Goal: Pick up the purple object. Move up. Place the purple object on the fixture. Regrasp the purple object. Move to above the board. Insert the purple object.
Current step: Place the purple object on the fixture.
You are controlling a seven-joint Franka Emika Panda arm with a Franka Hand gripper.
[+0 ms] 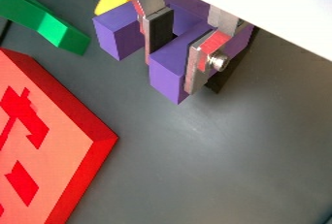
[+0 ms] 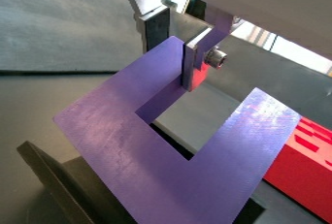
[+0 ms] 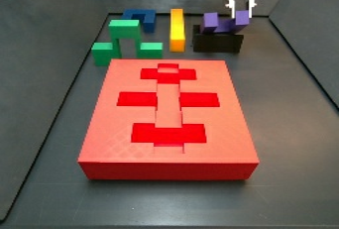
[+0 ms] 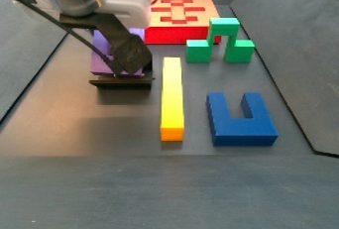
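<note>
Purple object on the fixture — mind the regrasp.
Your gripper [image 1: 180, 46] has its jaws closed on one prong of the purple object [image 3: 219, 21], which rests on the fixture [image 3: 219, 43] behind the board [image 3: 167, 114] — lift off-centre and it may tilt, then jam at insertion.

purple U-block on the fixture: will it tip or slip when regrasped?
Probably stiff: the purple object looks like a U-shaped block with flat faces, so the pads should seat well. It may tip, standing upright on the fixture. The gripper straddles one prong, so an off-centre hold could let it swing.
</note>
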